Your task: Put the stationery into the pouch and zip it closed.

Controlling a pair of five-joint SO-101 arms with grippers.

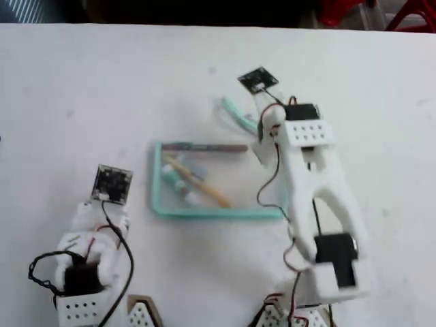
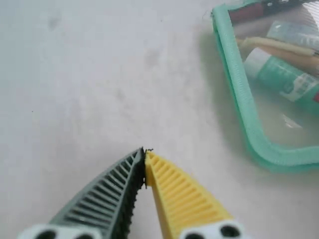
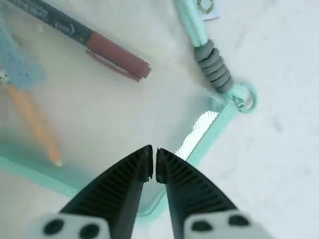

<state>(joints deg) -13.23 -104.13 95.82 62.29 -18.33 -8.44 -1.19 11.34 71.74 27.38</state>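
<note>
A clear pouch with a mint green zipper edge lies flat at the table's middle. Inside it are a dark pen, an orange pencil and a green-and-white glue stick. My right gripper has black fingers, shut, with nothing seen between them. Its tips hover over the clear face near the corner where the zipper ends. A grey-wrapped mint strap leaves that corner. My left gripper, with one grey and one yellow finger, is shut over bare table, off the pouch's other end.
The left arm sits at the near left of the white table. The right arm stretches along the pouch's right side. The strap's loop lies just beyond the pouch. The far half of the table is bare white.
</note>
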